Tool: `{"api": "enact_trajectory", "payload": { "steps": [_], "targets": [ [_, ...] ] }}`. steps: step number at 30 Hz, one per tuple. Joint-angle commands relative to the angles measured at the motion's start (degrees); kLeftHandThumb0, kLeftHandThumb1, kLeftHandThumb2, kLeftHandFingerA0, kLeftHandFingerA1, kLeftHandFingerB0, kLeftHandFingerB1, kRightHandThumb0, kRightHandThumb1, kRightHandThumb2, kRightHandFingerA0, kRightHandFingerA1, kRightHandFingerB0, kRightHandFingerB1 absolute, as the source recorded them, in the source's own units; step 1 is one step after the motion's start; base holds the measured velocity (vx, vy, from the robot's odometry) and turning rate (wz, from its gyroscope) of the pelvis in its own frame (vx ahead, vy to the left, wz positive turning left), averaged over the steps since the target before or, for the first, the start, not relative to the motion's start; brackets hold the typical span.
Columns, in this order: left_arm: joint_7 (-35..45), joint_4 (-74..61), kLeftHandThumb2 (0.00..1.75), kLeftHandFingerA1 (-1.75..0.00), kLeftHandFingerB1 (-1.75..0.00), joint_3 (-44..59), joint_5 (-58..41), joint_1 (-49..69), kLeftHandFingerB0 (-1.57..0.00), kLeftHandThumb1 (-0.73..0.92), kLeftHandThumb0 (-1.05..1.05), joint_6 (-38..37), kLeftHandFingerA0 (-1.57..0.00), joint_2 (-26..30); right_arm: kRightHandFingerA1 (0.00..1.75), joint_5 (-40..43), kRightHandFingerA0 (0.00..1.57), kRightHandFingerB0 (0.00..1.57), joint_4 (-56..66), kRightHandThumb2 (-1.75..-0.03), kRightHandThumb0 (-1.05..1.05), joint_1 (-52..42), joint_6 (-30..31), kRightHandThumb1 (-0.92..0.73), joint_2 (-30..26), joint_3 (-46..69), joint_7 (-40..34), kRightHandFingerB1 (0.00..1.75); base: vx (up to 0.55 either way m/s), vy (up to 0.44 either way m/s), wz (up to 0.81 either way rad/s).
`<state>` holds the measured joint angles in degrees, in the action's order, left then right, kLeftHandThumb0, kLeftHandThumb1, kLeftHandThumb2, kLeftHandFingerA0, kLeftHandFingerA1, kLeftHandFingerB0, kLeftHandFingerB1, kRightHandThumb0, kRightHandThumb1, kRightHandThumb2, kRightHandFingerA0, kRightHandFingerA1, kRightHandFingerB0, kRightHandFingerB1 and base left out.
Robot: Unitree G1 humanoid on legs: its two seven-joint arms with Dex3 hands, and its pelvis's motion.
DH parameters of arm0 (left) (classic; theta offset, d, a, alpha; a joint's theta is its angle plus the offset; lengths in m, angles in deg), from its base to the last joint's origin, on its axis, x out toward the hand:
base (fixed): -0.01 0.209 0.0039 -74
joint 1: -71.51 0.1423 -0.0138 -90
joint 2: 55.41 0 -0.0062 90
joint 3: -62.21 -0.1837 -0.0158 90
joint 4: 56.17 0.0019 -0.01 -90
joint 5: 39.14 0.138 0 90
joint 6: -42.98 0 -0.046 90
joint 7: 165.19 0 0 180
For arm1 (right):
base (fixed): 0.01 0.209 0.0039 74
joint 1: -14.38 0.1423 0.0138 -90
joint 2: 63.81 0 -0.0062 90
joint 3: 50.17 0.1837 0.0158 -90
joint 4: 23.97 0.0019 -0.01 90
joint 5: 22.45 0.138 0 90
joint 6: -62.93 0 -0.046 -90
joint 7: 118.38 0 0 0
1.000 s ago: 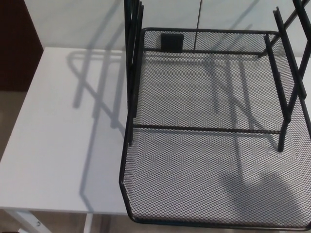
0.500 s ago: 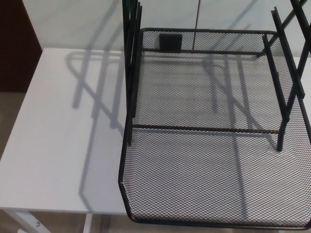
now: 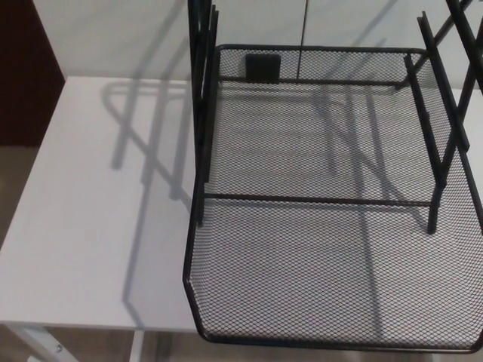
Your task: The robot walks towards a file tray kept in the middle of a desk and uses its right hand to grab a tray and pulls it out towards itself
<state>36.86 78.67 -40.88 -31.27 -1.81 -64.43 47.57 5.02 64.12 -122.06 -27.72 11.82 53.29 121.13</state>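
Observation:
A black wire-mesh file tray (image 3: 198,317) fills the right and middle of the head view, resting on a white desk (image 3: 90,219). It sticks out of its black frame (image 3: 201,113), and its front rim overhangs the desk's near edge. The frame's slanted uprights (image 3: 436,128) stand on both sides, and a cross bar (image 3: 317,200) runs over the mesh. A small black tab (image 3: 263,68) sits on the tray's back wall. Neither of my hands shows.
The bare desk top lies to the left of the tray, with the frame's shadow (image 3: 143,136) on it. A white desk leg (image 3: 45,345) shows at the bottom left. A white wall (image 3: 113,34) rises behind, with a dark panel (image 3: 26,75) at the far left.
A dark shadow that lay on the mesh at the lower right one second ago is gone. The picture has shifted slightly; the tray itself keeps its place.

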Motion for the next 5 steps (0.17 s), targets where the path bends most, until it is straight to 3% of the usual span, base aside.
{"api": "enact_trajectory", "payload": {
  "steps": [1, 2, 3, 5],
  "targets": [
    [0.9, 0.4, 0.79, -0.49, -0.53, -0.4, 2.2, 0.1, -0.5, 0.47, -0.56, -3.3, -0.37, 1.8, 0.57, -17.1, 0.46, 0.34, 2.3, -0.83, -0.59, 8.1, 6.5, -0.44, 4.6, -9.9, -18.7, 0.5, 0.0, 0.0, 0.0],
    [0.6, 0.6, 0.8, -0.49, -0.53, -0.3, 2.1, -0.6, -0.5, 0.48, -0.56, -2.8, -0.37, 1.4, 0.54, -19.4, 0.4, 0.29, 2.3, -0.85, -0.61, 10.0, 7.6, -0.47, 5.0, -11.3, -20.7, 0.48, 0.0, 0.0, 0.0],
    [0.3, 1.1, 0.8, -0.49, -0.54, -0.2, 2.0, -1.4, -0.5, 0.48, -0.56, -2.6, -0.37, 1.0, 0.43, -20.5, 0.41, 0.35, 2.8, -0.59, -0.55, 11.4, 9.0, -0.63, 5.6, -12.3, -22.3, 0.38, 0.0, 0.0, 0.0],
    [-0.4, 2.1, 0.81, -0.49, -0.54, 0.0, 2.0, -2.0, -0.48, 0.49, -0.56, -2.9, -0.36, 0.5, 0.42, -20.8, 0.34, 0.3, 3.0, -0.59, -0.55, 13.1, 11.1, -0.64, 7.0, -13.6, -24.0, 0.38, 0.0, 0.0, 0.0]
  ]
}}
